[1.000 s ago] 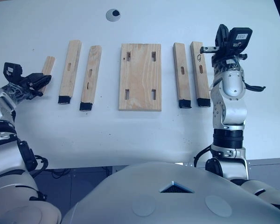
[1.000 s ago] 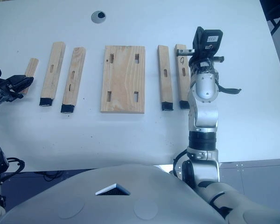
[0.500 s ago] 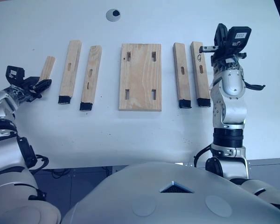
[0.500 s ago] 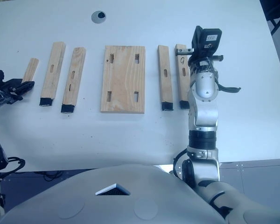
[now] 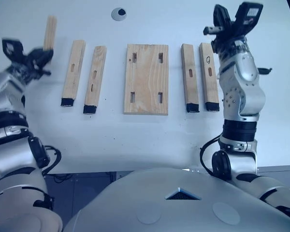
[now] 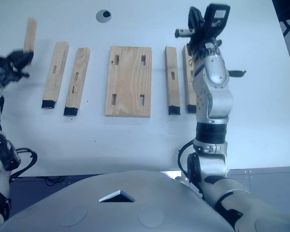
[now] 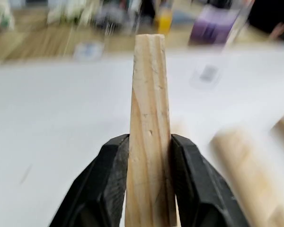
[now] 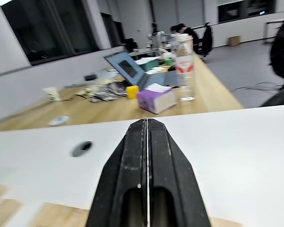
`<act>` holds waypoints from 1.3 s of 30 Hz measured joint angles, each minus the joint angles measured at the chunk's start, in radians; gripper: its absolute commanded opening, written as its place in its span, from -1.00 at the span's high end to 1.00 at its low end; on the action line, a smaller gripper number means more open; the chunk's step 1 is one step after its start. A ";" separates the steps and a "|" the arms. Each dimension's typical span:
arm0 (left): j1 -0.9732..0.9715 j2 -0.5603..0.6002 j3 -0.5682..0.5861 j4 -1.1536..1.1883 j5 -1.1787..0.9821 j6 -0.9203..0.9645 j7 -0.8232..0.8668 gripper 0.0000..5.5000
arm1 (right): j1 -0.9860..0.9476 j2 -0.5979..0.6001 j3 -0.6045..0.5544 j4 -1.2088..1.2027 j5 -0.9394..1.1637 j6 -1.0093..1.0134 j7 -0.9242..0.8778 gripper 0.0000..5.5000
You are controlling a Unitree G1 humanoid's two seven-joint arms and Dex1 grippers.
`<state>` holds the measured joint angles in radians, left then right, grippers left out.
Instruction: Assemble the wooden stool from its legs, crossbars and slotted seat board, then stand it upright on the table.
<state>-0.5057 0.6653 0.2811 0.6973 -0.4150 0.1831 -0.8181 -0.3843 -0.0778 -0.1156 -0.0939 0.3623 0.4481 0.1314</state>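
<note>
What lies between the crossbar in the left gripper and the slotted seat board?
The outer leg and the inner leg lie flat on the table, side by side, between the crossbar clamped in the left gripper and the seat board. The crossbar looks held above the table, so it could probably pass over them.

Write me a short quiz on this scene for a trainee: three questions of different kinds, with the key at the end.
1. How many legs lie on the table on each side of the seat?
2. True or false: the right gripper holds a leg.
3. What does the left gripper grip?
A. a leg
B. a crossbar
C. nothing

Key: 1. two; 2. false, it is shut and empty; 3. B
</note>
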 measured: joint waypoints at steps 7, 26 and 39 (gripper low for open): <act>-0.009 -0.204 -0.100 -0.649 -0.248 0.277 0.118 0.55 | -0.255 -0.009 -0.155 0.070 0.520 0.330 0.082 0.49; -0.023 -0.252 -0.164 -0.980 -0.225 0.377 0.312 0.55 | -0.355 0.057 -0.216 0.119 0.894 0.504 -0.115 0.02; 0.093 -0.266 -0.298 -0.865 -0.015 0.215 0.242 0.55 | -0.355 0.024 -0.175 0.120 0.849 0.499 -0.087 -0.01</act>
<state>-0.4123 0.3992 -0.0165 -0.1678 -0.4299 0.3986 -0.5759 -0.7394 -0.0540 -0.2909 0.0265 1.2116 0.9468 0.0440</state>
